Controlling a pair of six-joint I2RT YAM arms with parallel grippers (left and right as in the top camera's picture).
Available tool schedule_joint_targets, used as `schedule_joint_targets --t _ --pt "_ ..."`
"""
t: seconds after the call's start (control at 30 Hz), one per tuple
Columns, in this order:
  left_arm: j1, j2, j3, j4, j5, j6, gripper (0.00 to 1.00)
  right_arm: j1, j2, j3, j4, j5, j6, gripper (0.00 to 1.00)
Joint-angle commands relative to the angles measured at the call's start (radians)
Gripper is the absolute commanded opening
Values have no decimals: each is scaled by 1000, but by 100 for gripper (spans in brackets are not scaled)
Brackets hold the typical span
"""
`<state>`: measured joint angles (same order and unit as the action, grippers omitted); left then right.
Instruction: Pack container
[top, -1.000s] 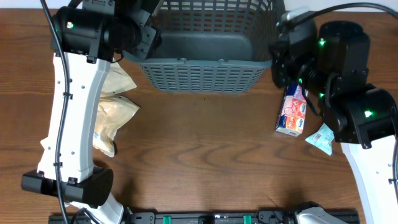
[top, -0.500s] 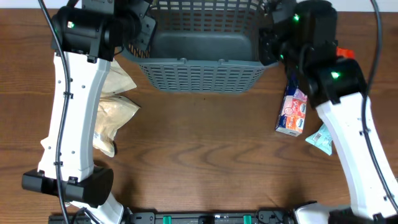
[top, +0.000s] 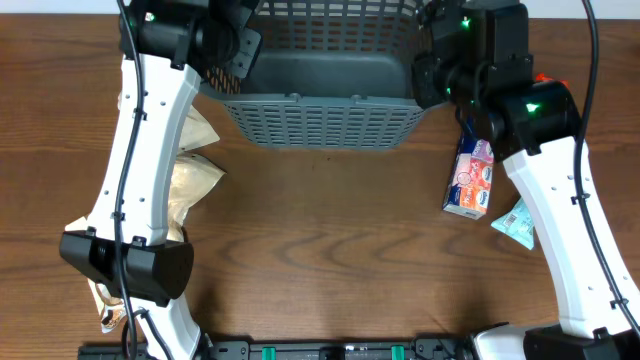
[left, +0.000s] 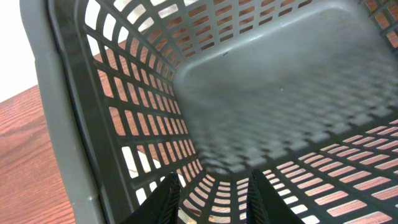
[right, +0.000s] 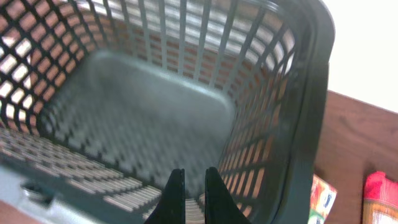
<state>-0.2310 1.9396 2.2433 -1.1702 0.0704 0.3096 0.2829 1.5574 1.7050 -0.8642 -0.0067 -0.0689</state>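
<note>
At far centre of the table (top: 330, 240) sits the dark grey lattice container (top: 320, 125), upright. Left gripper (left: 212, 179) hangs inside its left wall, jaws apart, holding nothing. Right gripper (right: 194, 172) hangs by the right wall, jaws almost together, nothing between. Small carton (top: 472, 180) lies just right of the container.
</note>
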Motion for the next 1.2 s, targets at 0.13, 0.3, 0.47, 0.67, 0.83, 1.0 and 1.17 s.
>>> schedule_joint_targets --t 0.13,0.3,0.47,0.67,0.83,1.0,1.17 --pt "3 2 -3 -34 -12 -19 25 -10 67 21 -77 7 13 1" --pt "3 2 -3 -76 -12 -19 24 -10 93 21 -87 7 12 1" --pt "3 2 -3 -139 -12 -20 24 -10 97 21 -94 7 12 1" --pt "3 2 -3 -179 -11 -43 24 -10 97 21 -100 7 12 1" --pt "3 2 -3 -204 -11 -50 24 -10 97 21 -101 7 12 1" --pt "3 2 -3 -229 -11 -61 24 -14 97 21 -102 7 12 1" --pt "3 2 -3 -251 -11 -88 24 -19 97 21 -119 7 12 1"
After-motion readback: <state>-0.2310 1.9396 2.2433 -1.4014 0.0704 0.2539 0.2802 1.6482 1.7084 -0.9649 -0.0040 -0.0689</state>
